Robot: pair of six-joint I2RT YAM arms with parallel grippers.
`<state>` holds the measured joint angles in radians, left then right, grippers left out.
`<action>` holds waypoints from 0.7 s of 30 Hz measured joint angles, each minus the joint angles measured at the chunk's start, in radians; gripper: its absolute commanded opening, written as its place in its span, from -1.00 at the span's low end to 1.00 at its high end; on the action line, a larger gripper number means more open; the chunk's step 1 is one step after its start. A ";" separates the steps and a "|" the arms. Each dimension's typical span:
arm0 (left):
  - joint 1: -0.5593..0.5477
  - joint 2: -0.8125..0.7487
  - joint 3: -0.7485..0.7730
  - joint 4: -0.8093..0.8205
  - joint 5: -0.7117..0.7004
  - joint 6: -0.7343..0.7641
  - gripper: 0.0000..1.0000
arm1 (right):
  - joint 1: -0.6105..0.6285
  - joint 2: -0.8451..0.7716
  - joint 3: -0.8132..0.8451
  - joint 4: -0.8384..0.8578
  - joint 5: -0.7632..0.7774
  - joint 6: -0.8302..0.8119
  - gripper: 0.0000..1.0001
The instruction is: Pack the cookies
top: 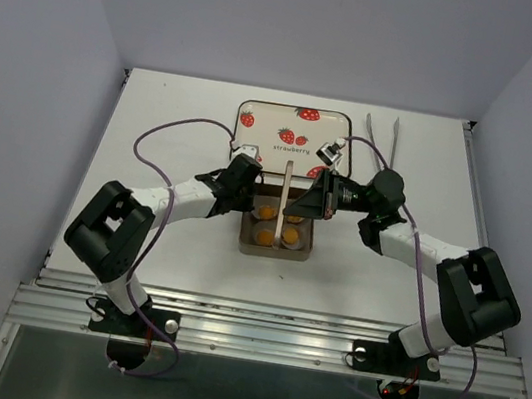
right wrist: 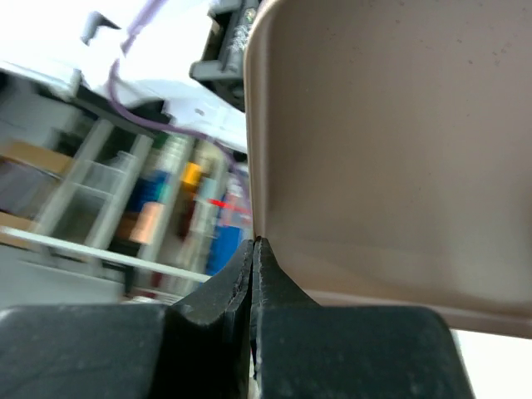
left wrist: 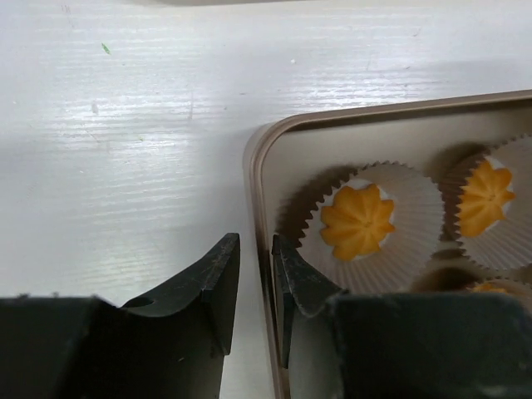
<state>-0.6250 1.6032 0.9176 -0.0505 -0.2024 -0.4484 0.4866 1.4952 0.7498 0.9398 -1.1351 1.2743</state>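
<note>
A tan tin at the table's middle holds orange-yellow cookies in white paper cups. In the left wrist view two cookies show whole and a third only at its edge. My left gripper is at the tin's far left corner. Its jaws straddle the tin's wall, one finger inside and one outside, part open around it. My right gripper is shut on the edge of a beige lid, which it holds upright on edge over the tin. The lid fills much of the right half of the right wrist view, pinched at my fingertips.
A flat rectangular piece printed with red strawberries lies just behind the tin. A pair of metal tongs lies at the back right. The arms' purple cables loop over the table on both sides.
</note>
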 measured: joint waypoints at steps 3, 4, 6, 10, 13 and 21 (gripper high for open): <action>0.006 0.029 0.003 0.000 0.003 0.031 -0.33 | -0.048 0.088 -0.005 0.188 -0.021 0.216 -0.99; 0.010 0.043 0.006 0.000 0.006 0.047 -0.33 | -0.069 0.129 -0.005 0.232 -0.021 0.293 -0.99; 0.012 0.060 0.008 0.000 0.008 0.060 -0.34 | -0.097 0.219 -0.010 0.270 -0.021 0.411 -0.99; 0.019 0.072 0.021 -0.002 0.011 0.082 -0.35 | -0.109 0.282 -0.018 0.300 -0.021 0.515 -0.99; 0.024 0.072 0.034 0.000 0.011 0.089 -0.35 | -0.118 0.285 -0.024 0.316 -0.024 0.547 -0.97; 0.045 0.079 0.039 0.002 0.011 0.092 -0.39 | -0.139 0.287 -0.028 0.334 -0.032 0.582 -0.72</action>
<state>-0.5800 1.6817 0.9565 -0.0486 -0.1909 -0.3569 0.3477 1.7821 0.7219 1.2739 -1.1675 1.8565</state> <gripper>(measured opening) 0.309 0.099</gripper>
